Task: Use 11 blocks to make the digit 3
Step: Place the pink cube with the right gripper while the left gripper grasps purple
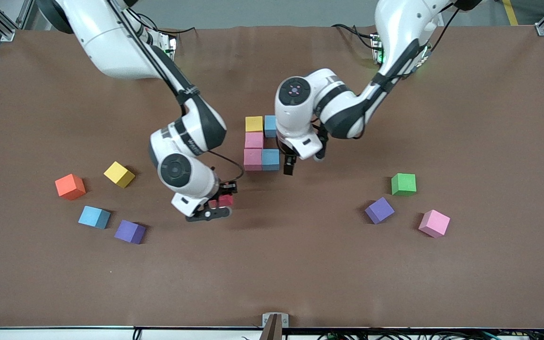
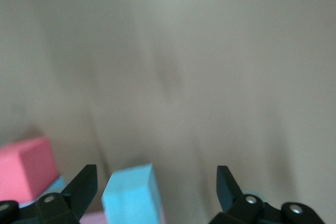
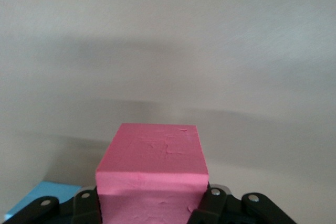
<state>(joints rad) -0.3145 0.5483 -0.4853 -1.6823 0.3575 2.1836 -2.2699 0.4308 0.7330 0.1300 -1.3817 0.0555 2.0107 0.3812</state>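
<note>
Six blocks stand joined mid-table: a yellow block point(image 1: 254, 123), a blue one point(image 1: 270, 126) and a red one nearest the arms' bases, then two pink blocks point(image 1: 254, 140) point(image 1: 252, 159), with a second blue block point(image 1: 270, 159) beside the nearer pink. My left gripper point(image 1: 291, 164) point(image 2: 156, 177) is open at that blue block point(image 2: 131, 195), which shows between its spread fingers, closer to one of them. My right gripper point(image 1: 220, 207) point(image 3: 151, 203) is shut on a red block point(image 1: 225, 200) point(image 3: 152, 166) above bare table, toward the right arm's end of the joined blocks.
Loose toward the right arm's end lie an orange cube point(image 1: 70, 186), a yellow block point(image 1: 119, 174), a blue block point(image 1: 94, 216) and a purple block point(image 1: 130, 231). Toward the left arm's end lie a green block point(image 1: 403, 184), a purple block point(image 1: 379, 210) and a pink block point(image 1: 434, 223).
</note>
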